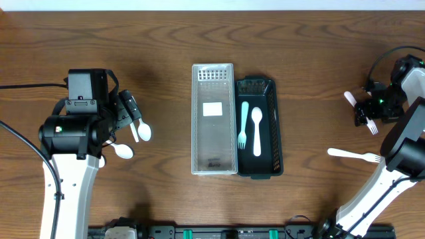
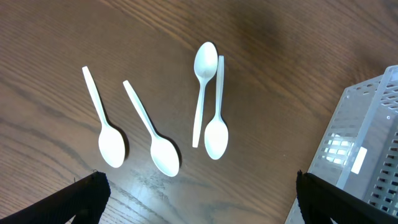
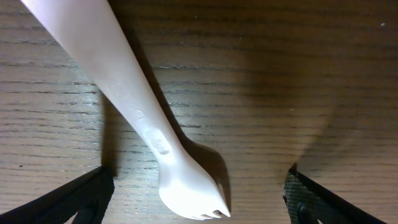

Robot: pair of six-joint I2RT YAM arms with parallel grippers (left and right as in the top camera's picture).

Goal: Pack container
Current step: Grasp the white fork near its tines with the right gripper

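A clear plastic container [image 1: 214, 119] lies beside a dark basket [image 1: 275, 126] that holds a pale teal fork [image 1: 243, 125] and spoon [image 1: 257, 129]. Several white spoons [image 2: 208, 106] lie on the table in the left wrist view; two show overhead [image 1: 143, 131]. My left gripper [image 2: 199, 199] is open and empty above the table just short of them; overhead it is at the left [image 1: 131, 109]. My right gripper [image 3: 199, 199] is open, its fingers on either side of a white fork [image 3: 137, 112] lying on the table, at the far right overhead [image 1: 367, 114].
A second white fork [image 1: 355, 156] lies on the table below the right gripper. The clear container's corner shows at the right edge of the left wrist view [image 2: 367, 149]. The wooden table is bare between the white spoons and the container.
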